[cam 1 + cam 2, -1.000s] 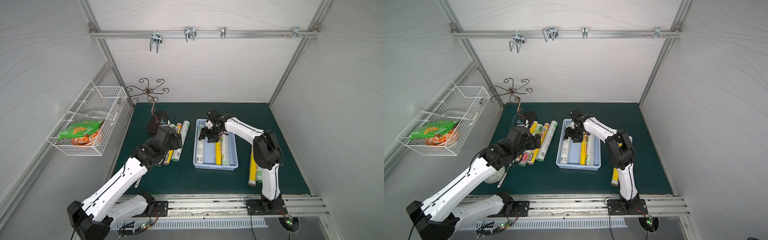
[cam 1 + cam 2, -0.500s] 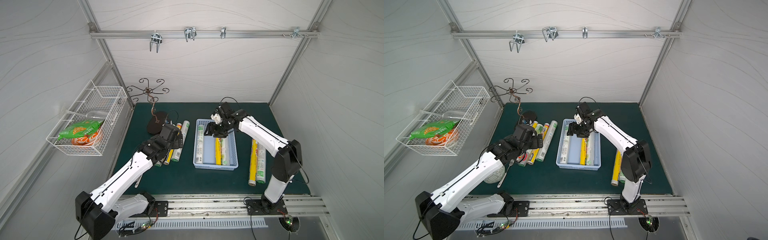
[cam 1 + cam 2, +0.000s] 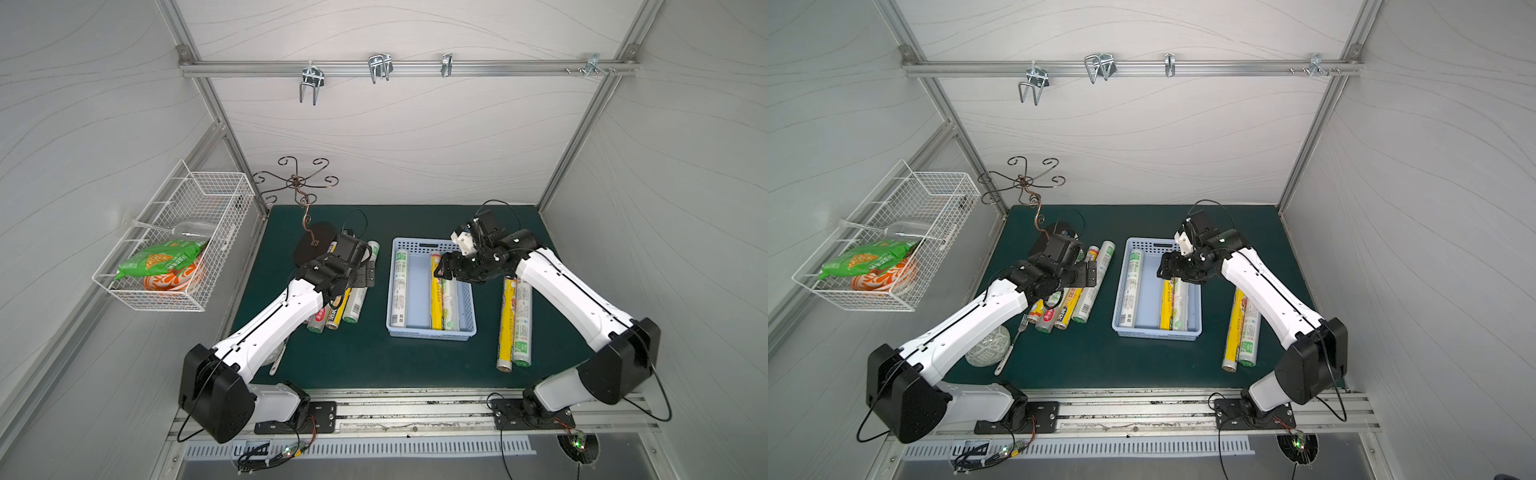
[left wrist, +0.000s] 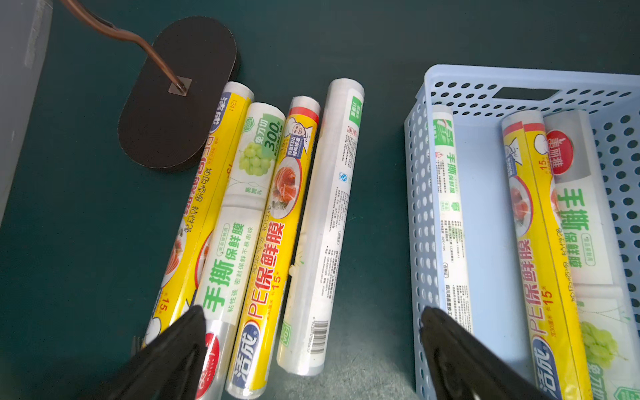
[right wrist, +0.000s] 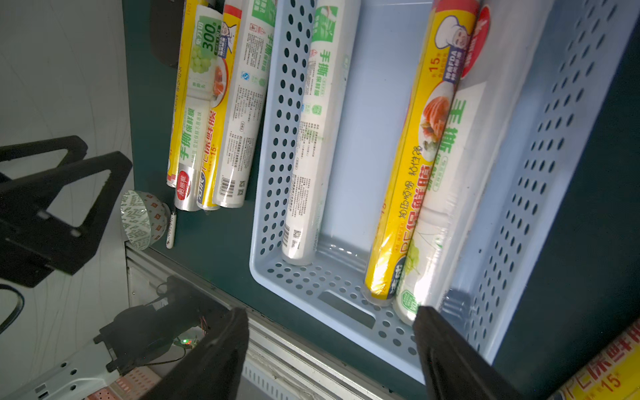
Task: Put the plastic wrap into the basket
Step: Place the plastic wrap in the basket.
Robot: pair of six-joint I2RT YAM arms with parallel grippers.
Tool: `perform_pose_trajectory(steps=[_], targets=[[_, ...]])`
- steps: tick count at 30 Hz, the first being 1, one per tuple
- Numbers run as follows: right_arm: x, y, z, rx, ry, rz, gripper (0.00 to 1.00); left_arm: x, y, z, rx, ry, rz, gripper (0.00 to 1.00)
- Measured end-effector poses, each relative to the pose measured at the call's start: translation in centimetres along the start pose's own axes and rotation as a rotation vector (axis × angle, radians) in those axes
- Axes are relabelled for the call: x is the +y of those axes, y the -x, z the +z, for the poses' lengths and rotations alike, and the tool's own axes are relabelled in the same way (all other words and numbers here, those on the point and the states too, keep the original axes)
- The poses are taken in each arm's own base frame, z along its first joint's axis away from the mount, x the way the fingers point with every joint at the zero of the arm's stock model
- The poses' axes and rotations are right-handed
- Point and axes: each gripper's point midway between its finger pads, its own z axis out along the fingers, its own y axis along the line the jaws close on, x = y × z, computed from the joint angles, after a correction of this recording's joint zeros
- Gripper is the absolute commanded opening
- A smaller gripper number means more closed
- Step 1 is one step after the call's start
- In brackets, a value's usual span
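Note:
The light blue basket (image 3: 432, 332) (image 3: 1156, 334) sits mid-table and holds three plastic wrap rolls: a white-green one (image 3: 400, 286) along its left wall, then a yellow one (image 3: 435, 299) and a white one (image 3: 450, 303) side by side at the right. Several more rolls (image 3: 353, 303) (image 4: 270, 242) lie left of the basket, and two (image 3: 515, 324) lie to its right. My left gripper (image 3: 368, 272) (image 4: 311, 313) hovers open and empty over the left group. My right gripper (image 3: 446, 270) (image 5: 329, 311) hangs open and empty above the basket's (image 5: 273, 138) right rolls.
A metal hook stand with a dark oval base (image 3: 313, 247) touches the far end of the left rolls. A patterned bowl (image 3: 988, 351) and a fork (image 3: 1013, 340) lie under my left arm. A white wire basket (image 3: 174, 249) with a snack bag hangs on the left wall.
My right gripper has moved rightward across the basket's far end and opened wider. My left gripper has shifted slightly right over the left rolls and opened a little more.

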Motion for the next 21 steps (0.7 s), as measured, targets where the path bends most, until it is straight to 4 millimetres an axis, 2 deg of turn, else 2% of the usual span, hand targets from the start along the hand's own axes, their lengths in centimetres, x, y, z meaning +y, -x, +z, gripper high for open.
perform_pose_trajectory(steps=[4,11,15,21], targets=[[-2.0,-1.0,-1.1,-0.017,-0.018,0.029,0.9,0.0,-0.5,2.1,0.041,0.022,0.007,0.96],[-5.3,-3.8,-1.8,-0.007,-0.047,0.075,0.99,0.1,-1.4,5.1,0.099,0.037,0.005,0.95],[-6.9,-5.1,-1.9,0.0,-0.054,0.102,0.99,-0.1,-1.6,6.3,0.122,0.018,-0.01,0.95],[-8.4,-6.1,-1.9,0.005,-0.059,0.137,0.99,-0.5,-2.7,8.1,0.174,0.0,-0.001,0.93]])
